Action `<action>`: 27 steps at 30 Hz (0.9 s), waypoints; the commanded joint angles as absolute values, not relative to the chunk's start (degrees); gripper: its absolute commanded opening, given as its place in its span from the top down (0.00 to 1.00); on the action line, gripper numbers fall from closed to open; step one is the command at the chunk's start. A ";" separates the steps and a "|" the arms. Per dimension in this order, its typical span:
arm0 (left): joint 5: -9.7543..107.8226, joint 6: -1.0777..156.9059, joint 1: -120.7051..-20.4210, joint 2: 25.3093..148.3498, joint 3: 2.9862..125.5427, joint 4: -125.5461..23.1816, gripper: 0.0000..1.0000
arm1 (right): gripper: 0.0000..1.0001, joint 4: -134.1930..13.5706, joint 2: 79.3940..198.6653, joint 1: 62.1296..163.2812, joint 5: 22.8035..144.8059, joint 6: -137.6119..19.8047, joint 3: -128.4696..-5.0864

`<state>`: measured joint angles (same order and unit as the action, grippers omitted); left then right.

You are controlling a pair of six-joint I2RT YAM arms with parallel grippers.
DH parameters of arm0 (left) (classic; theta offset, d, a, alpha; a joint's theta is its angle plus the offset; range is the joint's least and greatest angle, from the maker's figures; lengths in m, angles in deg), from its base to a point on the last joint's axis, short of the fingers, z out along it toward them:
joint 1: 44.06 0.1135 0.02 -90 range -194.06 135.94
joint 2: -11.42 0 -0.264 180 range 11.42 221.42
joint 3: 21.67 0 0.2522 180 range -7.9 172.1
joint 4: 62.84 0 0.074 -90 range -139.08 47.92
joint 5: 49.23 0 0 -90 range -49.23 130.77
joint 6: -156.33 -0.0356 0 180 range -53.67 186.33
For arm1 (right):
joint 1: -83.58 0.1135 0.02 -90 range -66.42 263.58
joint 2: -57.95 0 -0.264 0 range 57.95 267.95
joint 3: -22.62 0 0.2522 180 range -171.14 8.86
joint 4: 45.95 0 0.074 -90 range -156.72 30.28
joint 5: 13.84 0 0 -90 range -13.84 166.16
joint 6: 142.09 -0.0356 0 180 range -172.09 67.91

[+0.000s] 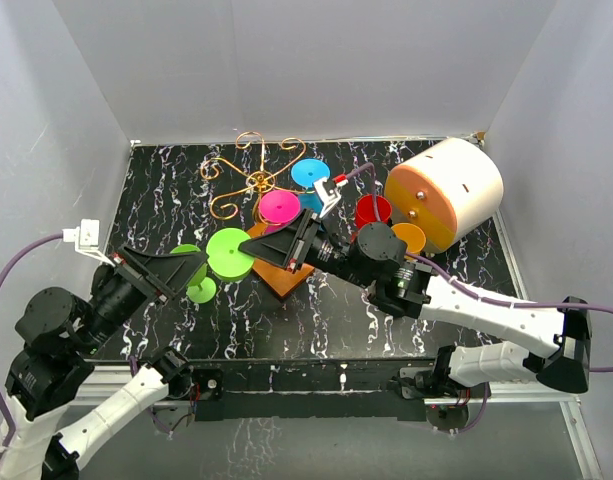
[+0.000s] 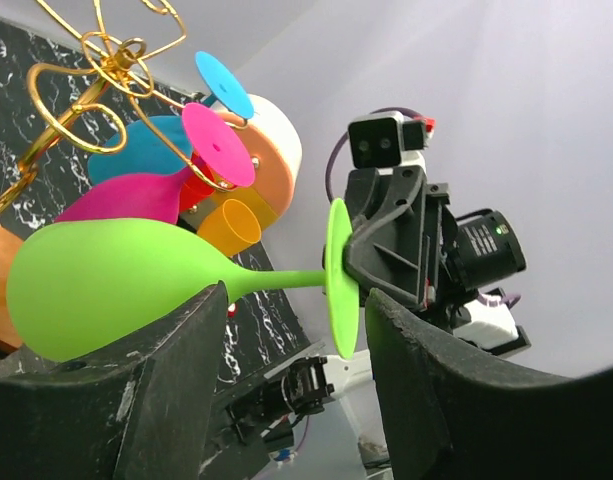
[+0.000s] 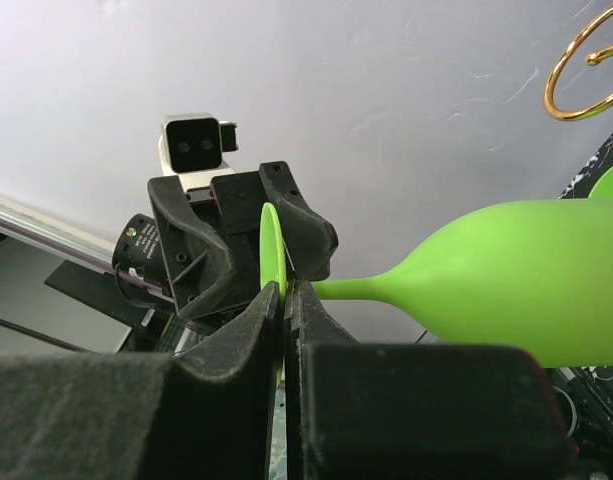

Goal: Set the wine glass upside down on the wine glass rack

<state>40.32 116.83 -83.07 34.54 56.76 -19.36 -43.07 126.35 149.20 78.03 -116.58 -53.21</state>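
The green wine glass (image 1: 229,252) hangs upside down in the air, between the two grippers. My right gripper (image 3: 288,290) is shut on the rim of its round foot (image 3: 270,250); it also shows in the top view (image 1: 254,245). My left gripper (image 2: 296,300) is open, its jaws wide apart on either side of the stem (image 2: 281,279), with the bowl (image 2: 96,285) just beyond one finger. The gold wire rack (image 1: 251,180) stands just behind on its orange-brown base (image 1: 283,277), with a pink glass (image 1: 279,207) and a blue glass (image 1: 309,173) hanging upside down on it.
A red cup (image 1: 371,210) and an orange cup (image 1: 408,237) stand to the right of the rack. A big white drum with an orange face (image 1: 451,190) lies at the back right. White walls close the black marbled table (image 1: 166,190).
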 commanded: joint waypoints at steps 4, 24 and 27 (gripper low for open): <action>39.36 121.24 -83.15 38.22 58.94 -19.01 0.45 | 1.00 -41.60 127.05 149.23 78.07 -115.30 -57.11; 40.25 123.20 -83.35 39.97 56.88 -20.91 0.85 | 1.00 -42.57 127.65 149.23 78.25 -113.23 -56.97; 40.09 123.24 -83.35 40.43 56.79 -21.20 1.00 | 1.00 -42.35 127.55 149.23 78.00 -113.01 -56.83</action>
<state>39.45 122.95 -83.18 39.61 57.04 -19.15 -44.75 128.91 149.20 78.47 -114.59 -54.67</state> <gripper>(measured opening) 0.092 0.027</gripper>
